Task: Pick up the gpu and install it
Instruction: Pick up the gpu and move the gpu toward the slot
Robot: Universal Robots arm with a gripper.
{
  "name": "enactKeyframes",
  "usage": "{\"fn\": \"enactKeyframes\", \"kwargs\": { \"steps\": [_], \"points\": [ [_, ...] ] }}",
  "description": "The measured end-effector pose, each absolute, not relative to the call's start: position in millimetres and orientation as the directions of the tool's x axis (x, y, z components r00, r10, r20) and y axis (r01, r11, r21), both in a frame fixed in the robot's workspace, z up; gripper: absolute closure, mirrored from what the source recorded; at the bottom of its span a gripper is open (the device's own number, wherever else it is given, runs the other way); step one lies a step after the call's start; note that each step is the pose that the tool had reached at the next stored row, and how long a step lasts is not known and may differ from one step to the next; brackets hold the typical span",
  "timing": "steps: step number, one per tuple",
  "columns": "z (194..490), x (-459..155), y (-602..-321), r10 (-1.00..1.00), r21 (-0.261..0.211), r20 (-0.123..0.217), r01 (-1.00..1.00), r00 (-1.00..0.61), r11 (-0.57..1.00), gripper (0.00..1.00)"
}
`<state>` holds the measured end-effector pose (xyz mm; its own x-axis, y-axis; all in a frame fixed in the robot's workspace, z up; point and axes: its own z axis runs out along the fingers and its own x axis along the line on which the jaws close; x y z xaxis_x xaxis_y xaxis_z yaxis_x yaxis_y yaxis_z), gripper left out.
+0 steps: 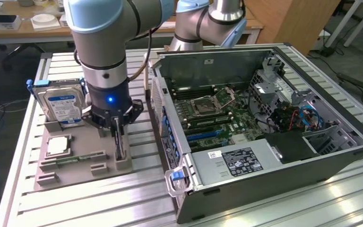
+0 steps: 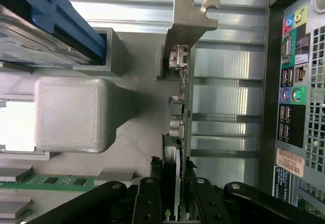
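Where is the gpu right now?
The gpu stands on edge in the grey tray at the exterior view's left, clamped in the tool, between the hard drive and the open computer case.

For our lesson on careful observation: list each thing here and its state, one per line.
gripper: shut on the gpu.
gpu: upright on edge in the tray, gripped.
hard drive: upright in the tray.
memory stick: flat on the tray.
CPU: flat on the tray.
case: on its side, panel off, inside exposed.
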<state>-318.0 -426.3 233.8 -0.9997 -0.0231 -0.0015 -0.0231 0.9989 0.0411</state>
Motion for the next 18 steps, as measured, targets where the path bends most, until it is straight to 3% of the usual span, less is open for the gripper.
{"fn": "enactKeyframes", "kwargs": {
  "steps": [18],
  "points": [
    [295.3, -318.0, -426.3, -0.023, 0.044, -0.001, -0.023, -1.0, 0.999, 0.73]
  ]
}}
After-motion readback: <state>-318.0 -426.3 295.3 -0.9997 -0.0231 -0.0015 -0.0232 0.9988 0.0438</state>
